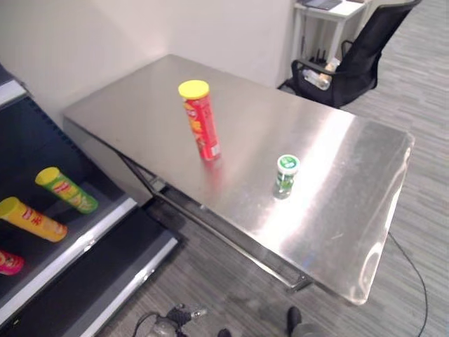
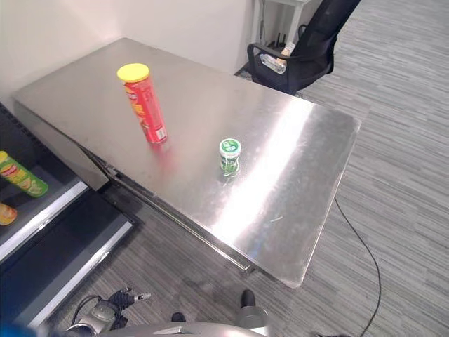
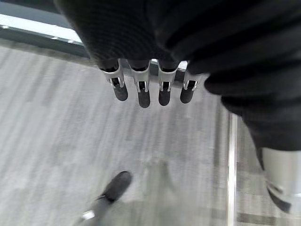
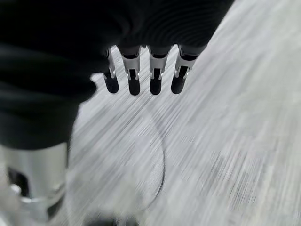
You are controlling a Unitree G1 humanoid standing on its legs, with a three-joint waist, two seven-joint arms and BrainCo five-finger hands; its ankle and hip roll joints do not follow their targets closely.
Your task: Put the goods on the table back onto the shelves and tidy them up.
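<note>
A tall red chip can (image 1: 200, 121) with a yellow lid stands upright near the middle of the steel table (image 1: 351, 210). To its right stands a small green jar (image 1: 286, 174) with a white-and-green lid. The dark shelves (image 1: 91, 242) sit low at the left and hold lying cans: a green one (image 1: 67, 190), a yellow one (image 1: 32, 220) and a pink one (image 1: 10, 262). My left hand (image 3: 146, 87) hangs over the carpet with straight fingers and holds nothing. My right hand (image 4: 141, 77) also hangs over the floor, fingers straight and empty.
A black office chair (image 1: 351, 60) and a white desk (image 1: 330, 14) stand beyond the table's far right corner. A wall runs behind the table. Grey carpet (image 2: 393, 140) lies to the right and in front of the table.
</note>
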